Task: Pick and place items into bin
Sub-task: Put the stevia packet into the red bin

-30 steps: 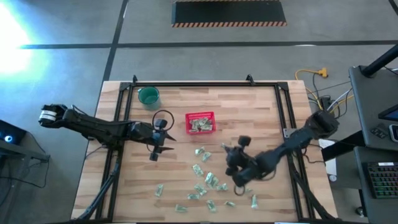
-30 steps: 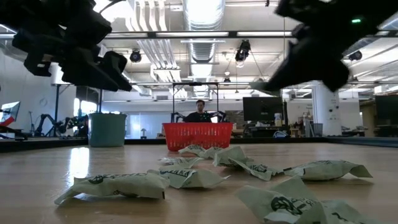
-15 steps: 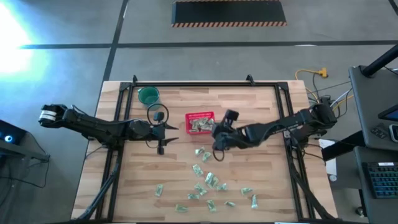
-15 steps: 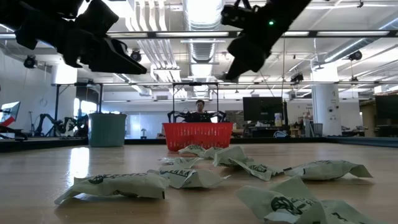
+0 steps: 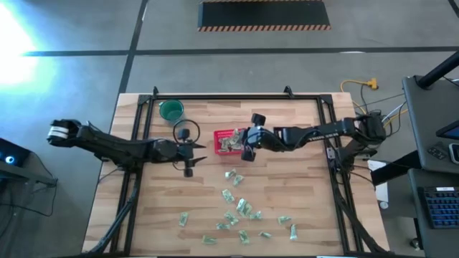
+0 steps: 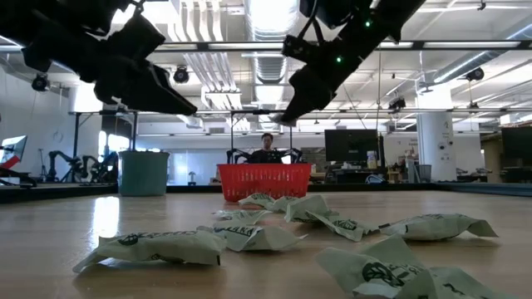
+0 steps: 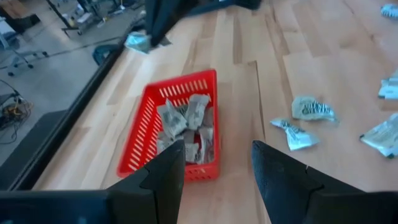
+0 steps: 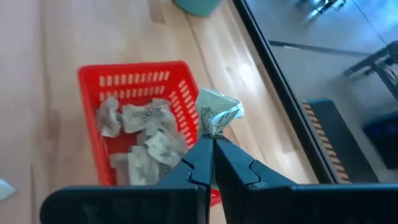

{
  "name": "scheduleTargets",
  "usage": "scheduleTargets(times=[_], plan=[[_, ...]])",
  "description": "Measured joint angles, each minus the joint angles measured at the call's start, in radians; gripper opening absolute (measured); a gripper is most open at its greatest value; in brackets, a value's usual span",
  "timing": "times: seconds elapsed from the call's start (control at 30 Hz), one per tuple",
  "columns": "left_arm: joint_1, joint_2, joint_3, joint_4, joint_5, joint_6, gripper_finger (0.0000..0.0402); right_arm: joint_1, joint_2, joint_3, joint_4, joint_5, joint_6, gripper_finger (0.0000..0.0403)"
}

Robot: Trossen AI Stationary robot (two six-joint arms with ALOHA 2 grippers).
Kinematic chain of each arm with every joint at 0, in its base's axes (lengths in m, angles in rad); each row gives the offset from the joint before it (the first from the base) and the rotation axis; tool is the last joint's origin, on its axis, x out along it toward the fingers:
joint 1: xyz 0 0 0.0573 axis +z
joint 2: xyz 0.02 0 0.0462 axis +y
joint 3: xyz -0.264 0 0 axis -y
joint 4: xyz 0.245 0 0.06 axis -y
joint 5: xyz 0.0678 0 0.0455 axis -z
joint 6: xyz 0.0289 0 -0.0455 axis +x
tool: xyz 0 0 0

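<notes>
Pinching a packet, the right end effector hangs over the red basket.

Setting: robotics lab or industrial workshop hall. An open ceiling with exposed ducts, pipes and strip lighting is seen in the low view. A grey concrete floor with dark marking lines and a hazard-striped mat is shown from above. A wooden worktable is framed by black metal rails. Monitors and desks are ranged behind, where a person is seated. A yellow cable and a keyboard are noted beside the table.
</notes>
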Motion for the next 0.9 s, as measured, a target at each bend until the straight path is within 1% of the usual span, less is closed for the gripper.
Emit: scheduleTargets(times=[0.13, 0.23, 0.3, 0.47, 0.67, 0.9], plan=[[0.000, 0.037, 0.000, 0.000, 0.000, -0.004, 0.0168, -0.040, 0.000, -0.055, 0.104, -0.099, -0.039, 0.0008], [0.000, 0.060, 0.000, 0.000, 0.000, -0.039, 0.0168, -0.068, 0.000, -0.086, 0.173, -0.121, -0.049, 0.0009], [0.000, 0.070, 0.000, 0.000, 0.000, -0.046, 0.0168, -0.082, 0.000, -0.102, 0.197, -0.127, -0.049, 0.0008], [0.000, 0.078, 0.004, 0.000, 0.000, -0.046, 0.0168, -0.116, 0.024, -0.110, 0.206, -0.259, -0.045, 0.0009], [0.000, 0.075, 0.006, 0.000, 0.004, -0.046, 0.0168, -0.136, 0.057, -0.110, 0.252, -0.272, -0.045, 0.0009], [-0.001, 0.075, 0.006, -0.001, 0.007, -0.046, 0.0168, -0.134, 0.066, -0.111, 0.261, -0.274, -0.048, 0.0013]])
